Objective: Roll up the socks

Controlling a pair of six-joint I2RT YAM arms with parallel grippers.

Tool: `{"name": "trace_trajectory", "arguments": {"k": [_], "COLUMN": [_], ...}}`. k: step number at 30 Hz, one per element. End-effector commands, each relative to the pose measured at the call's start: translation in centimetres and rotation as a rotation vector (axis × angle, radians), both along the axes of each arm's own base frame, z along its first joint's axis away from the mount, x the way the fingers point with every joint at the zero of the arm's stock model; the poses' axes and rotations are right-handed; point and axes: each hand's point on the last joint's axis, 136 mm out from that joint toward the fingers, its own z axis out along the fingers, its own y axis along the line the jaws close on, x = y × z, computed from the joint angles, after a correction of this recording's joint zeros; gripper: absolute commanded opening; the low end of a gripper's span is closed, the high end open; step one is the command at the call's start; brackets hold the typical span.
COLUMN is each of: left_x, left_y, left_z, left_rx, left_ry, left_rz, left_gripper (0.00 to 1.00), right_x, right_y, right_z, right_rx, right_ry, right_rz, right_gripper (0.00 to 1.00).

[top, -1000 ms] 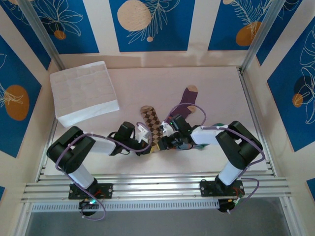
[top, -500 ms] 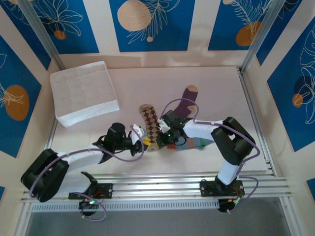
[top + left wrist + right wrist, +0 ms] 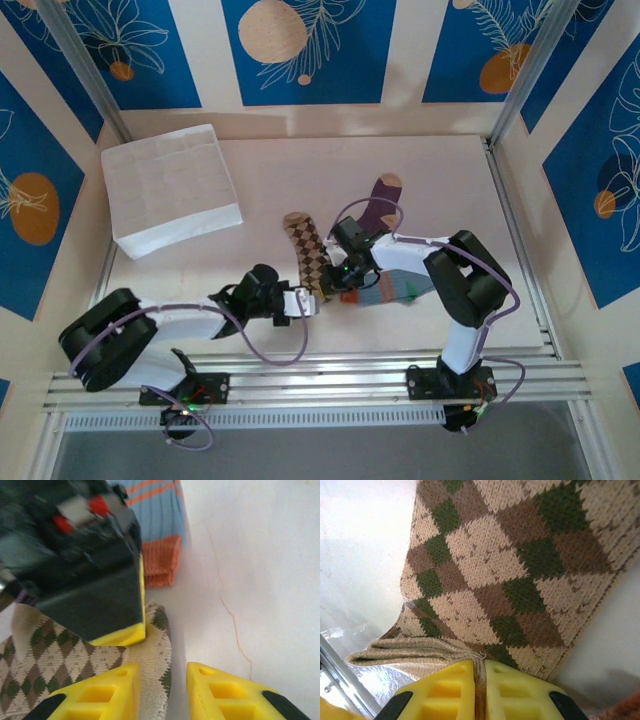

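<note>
Moved: left gripper [image 3: 176, 691] has slid right, up to the sock's near end.
Left gripper: jaws apart, one finger over the cuff corner, the other over bare desk [image 3: 430, 180].
Diamond-patterned sock [image 3: 308, 248]: flat, long axis running far to near, cuff towards the arms.
Right gripper [image 3: 479, 681]: jaws clamped on a raised fold of that cuff.
Blue-grey striped sock [image 3: 395, 290]: just right of the cuff.
Next move: both jaws sit at the cuff end, so the roll likely runs away towards the toe.

Three socks lying close together
Diamond-patterned sock [image 3: 306, 248] flat, near edge bunched; purple sock [image 3: 381, 200] right, farther; striped sock [image 3: 398, 289] right, nearer.
</note>
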Motion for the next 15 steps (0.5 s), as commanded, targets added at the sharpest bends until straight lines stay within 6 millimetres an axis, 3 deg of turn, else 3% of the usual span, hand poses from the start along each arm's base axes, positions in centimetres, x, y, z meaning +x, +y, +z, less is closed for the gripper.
{"name": "trace_trajectory", "arguments": {"k": [1, 10, 15], "left_x": [1.5, 2.1, 1.2], "left_y": [-1.2, -1.7, -1.7], "left_z": [0.2, -2.5, -3.6], "left_rx": [0.043, 0.103, 0.129], "left_ry": [-0.132, -0.141, -0.139], "left_rz": [-0.033, -0.043, -0.079], "left_gripper": [0.30, 0.36, 0.25], "right_x": [-3.8, -4.0, -3.9], "right_y": [-5.3, -5.3, -5.7], "right_z": [-4.5, -4.3, -3.8], "right_rx": [-0.248, -0.243, -0.224], "right_ry": [0.175, 0.190, 0.197], "right_rz": [-0.029, -0.026, -0.044], "right_gripper": [0.12, 0.12, 0.12]}}
